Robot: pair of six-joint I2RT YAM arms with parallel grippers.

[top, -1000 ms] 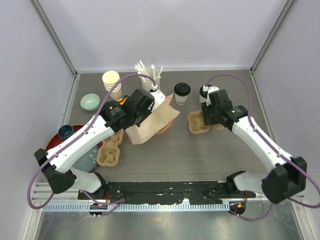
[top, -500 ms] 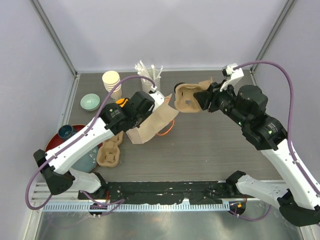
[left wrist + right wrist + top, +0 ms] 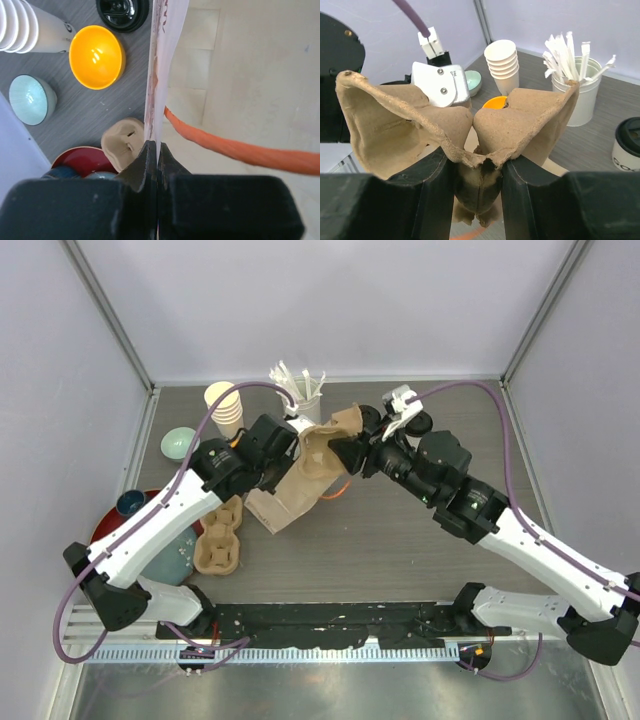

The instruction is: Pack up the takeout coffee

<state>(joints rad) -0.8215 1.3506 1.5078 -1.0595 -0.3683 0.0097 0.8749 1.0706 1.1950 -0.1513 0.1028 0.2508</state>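
The left gripper [image 3: 156, 150] is pinched tight on the edge of the paper bag [image 3: 290, 495]. The right gripper [image 3: 477, 175] is clamped on a cardboard cup carrier [image 3: 520, 117] above the bag. Two lidded coffee cups stand further right on the table [image 3: 600, 137].

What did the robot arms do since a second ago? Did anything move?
The right gripper lifted the cardboard cup tray off the table and swung it left, up to the paper bag. The left gripper kept pinching the bag's edge. The cup stack, green bowl and stirrers stayed put.
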